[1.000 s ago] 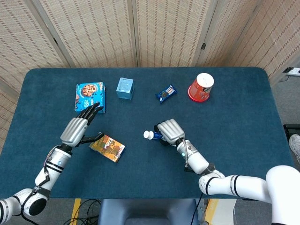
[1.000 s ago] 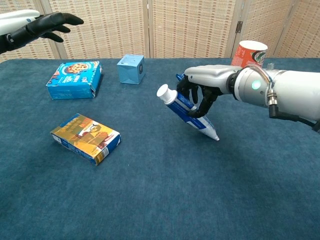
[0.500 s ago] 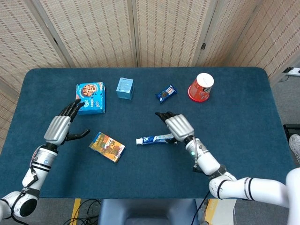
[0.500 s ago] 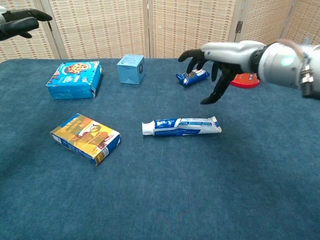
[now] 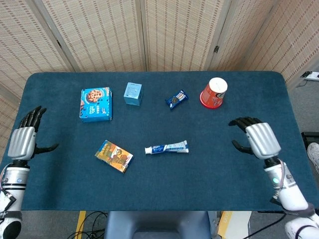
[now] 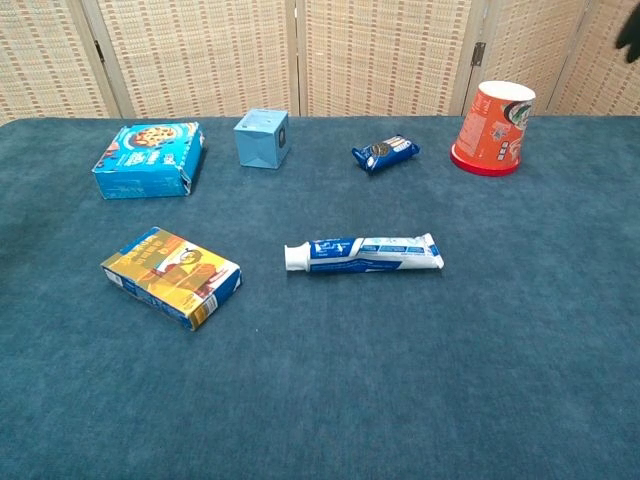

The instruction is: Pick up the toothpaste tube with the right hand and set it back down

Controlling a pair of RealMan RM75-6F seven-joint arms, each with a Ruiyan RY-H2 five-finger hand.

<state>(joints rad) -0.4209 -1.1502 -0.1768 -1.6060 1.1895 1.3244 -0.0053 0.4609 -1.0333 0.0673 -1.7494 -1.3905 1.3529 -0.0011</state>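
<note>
The white and blue toothpaste tube (image 5: pixel 166 148) lies flat near the middle of the blue table, cap to the left; the chest view shows the tube (image 6: pixel 364 254) alone, with no hand near it. My right hand (image 5: pixel 258 140) is well to the right of it, near the table's right side, fingers spread and empty. Over the table's left edge, my left hand (image 5: pixel 26 139) is open and holds nothing. In the chest view only a dark fingertip shows at the top right corner.
An orange and yellow box (image 5: pixel 114 156) lies left of the tube. At the back are a blue cookie box (image 5: pixel 95 104), a light blue cube (image 5: pixel 133 93), a small snack pack (image 5: pixel 176 99) and an upturned red cup (image 5: pixel 214 92).
A second ago my right hand held the tube tilted above the table; it let go, the tube came to lie flat, and the hand drew away right. My left hand drew back left.
</note>
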